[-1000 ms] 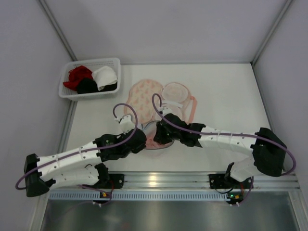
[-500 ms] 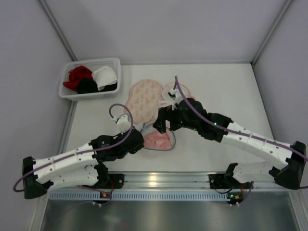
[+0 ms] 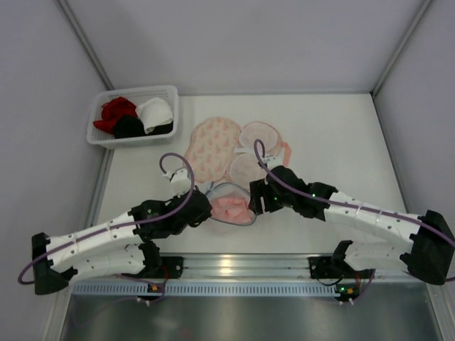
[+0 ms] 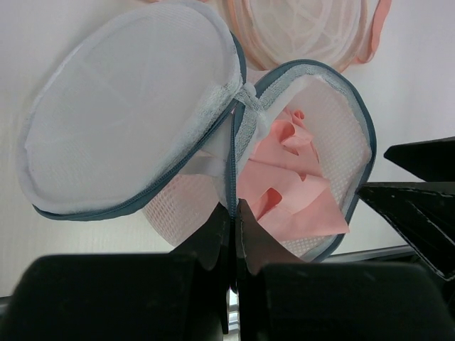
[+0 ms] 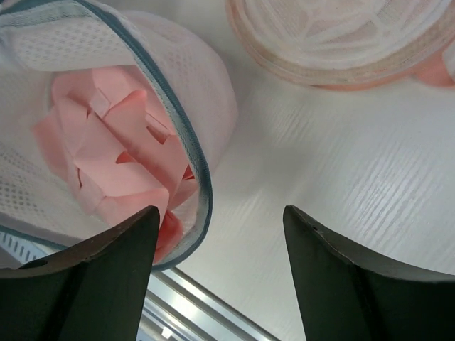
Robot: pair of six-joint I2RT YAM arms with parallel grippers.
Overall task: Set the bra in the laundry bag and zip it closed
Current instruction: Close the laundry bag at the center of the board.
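Left hand (image 4: pixel 231 213) shut, seemingly on laundry bag (image 4: pixel 128 106) rim; right hand (image 5: pixel 219 220) open, empty; press bra (image 4: pixel 284 192) left of it flat.

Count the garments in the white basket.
3: a red one on the left, a black one in the middle, a white one on the right. Others may lie hidden underneath.

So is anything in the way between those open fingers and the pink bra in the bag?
The bag's rim and mesh side do. The bra lies uncovered in the open half of the laundry bag, its lid flipped back, and the right fingers stand open at its rim. The left fingers pinch the zip rim.
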